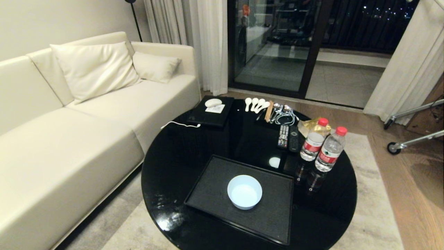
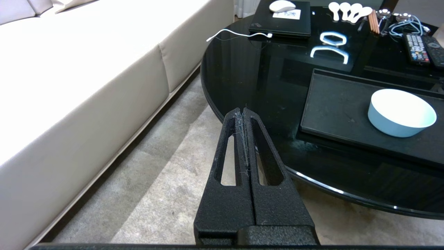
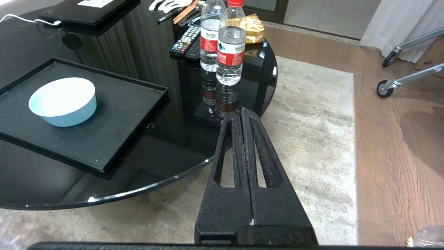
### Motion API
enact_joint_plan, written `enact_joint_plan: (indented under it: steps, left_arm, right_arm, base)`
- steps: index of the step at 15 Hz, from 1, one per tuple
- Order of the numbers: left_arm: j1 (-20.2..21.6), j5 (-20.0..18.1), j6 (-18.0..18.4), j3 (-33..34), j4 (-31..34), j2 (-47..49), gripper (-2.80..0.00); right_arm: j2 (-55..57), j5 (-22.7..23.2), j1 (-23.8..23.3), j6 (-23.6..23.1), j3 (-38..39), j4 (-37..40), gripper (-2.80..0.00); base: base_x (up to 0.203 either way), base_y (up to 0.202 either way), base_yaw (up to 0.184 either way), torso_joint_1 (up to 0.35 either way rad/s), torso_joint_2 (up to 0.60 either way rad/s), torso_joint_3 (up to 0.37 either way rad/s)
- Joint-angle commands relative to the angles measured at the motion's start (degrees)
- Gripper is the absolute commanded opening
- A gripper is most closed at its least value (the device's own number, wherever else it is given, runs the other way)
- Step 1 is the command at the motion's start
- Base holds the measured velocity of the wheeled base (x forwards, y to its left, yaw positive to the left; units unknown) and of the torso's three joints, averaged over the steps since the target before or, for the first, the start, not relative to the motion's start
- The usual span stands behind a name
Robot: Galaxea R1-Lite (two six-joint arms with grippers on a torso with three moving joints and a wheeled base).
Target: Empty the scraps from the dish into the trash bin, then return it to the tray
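The dish sits upright and empty on the tray, apparently returned, so the left end effector and right end effector hang pressed together off the worktop.

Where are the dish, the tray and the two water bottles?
dish (image 1: 244,191): head view, inner floor.
tray (image 1: 213,189): head view, bare mat left of dish.
water bottles (image 1: 331,149): head view, nearer bottle's label.

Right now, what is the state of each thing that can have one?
dish: upright on the tray, empty.
tray: flat on the table, holding only the dish.
water bottles: upright, capped.
laptop: lid closed, cable lying at its edge.
left gripper: shut, empty, beside the table.
right gripper: shut, empty, beside the table.
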Motion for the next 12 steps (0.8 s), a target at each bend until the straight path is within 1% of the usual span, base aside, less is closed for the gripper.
enact_joint_plan:
  steps: [1,5,8,10,12]
  left_arm:
    - [0.0,0.0,0.0,0.0,0.0,0.0,-2.80]
    - [0.0,0.0,0.0,0.0,0.0,0.0,-2.80]
    - [0.0,0.0,0.0,0.0,0.0,0.0,-2.80]
    - [0.0,0.0,0.0,0.0,0.0,0.0,-2.80]
    - [0.0,0.0,0.0,0.0,0.0,0.0,-2.80]
  right_arm:
    - [0.1,0.0,0.0,0.3,0.0,-0.1,-2.80]
    - [0.1,0.1,0.0,0.3,0.0,-0.1,-2.80]
    - [0.1,0.2,0.0,-2.1,0.0,-0.1,-2.80]
    - [0.1,0.2,0.0,-0.4,0.0,-0.1,-2.80]
    - [0.1,0.0,0.0,3.4,0.0,-0.2,-2.80]
  base:
    - [0.000,0.000,0.000,0.000,0.00,0.000]
    - [0.000,0.000,0.000,0.000,0.00,0.000]
    - [0.000,0.000,0.000,0.000,0.00,0.000]
    - [0.000,0.000,0.000,0.000,0.00,0.000]
    - [0.000,0.000,0.000,0.000,0.00,0.000]
